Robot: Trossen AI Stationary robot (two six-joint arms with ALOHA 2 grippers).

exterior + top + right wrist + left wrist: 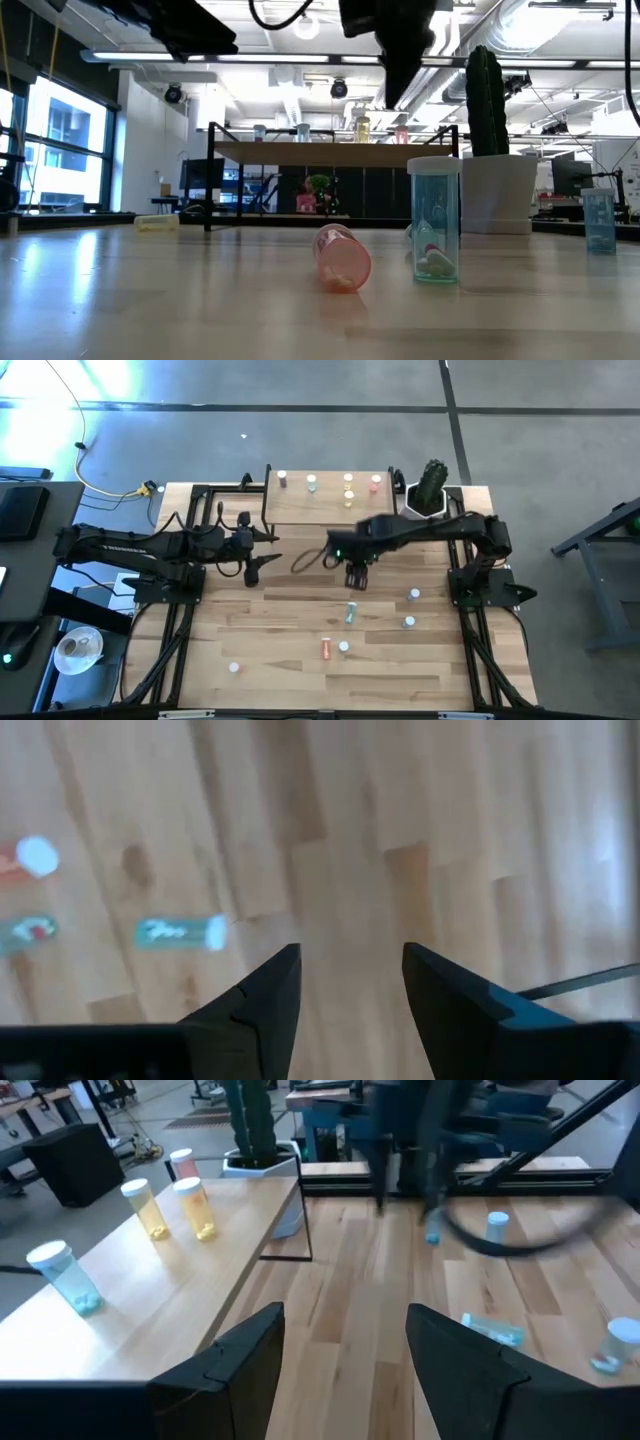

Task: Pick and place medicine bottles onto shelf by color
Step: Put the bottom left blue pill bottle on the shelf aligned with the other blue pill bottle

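The shelf [330, 505] stands at the table's far middle and carries a few upright medicine bottles: a dark purple one [283, 480], a blue one [65, 1275], two yellow ones [145, 1208] and a red one [375, 482]. More bottles are on the table: a green one lying on its side [351, 612], three blue ones upright [414, 595], a red one lying down [326, 650] and a small one near the front [234, 667]. My right gripper [357, 578] hangs open above the table's middle, pointing down, on the far side of the green bottle [180, 932]. My left gripper [265, 550] is open and level beside the shelf's left end.
A cactus in a white pot [430, 490] stands at the shelf's right end. Black frame rails run along both table sides [170, 610]. A black cable loops below my right arm [305, 560]. Bare wood lies between the shelf and the loose bottles.
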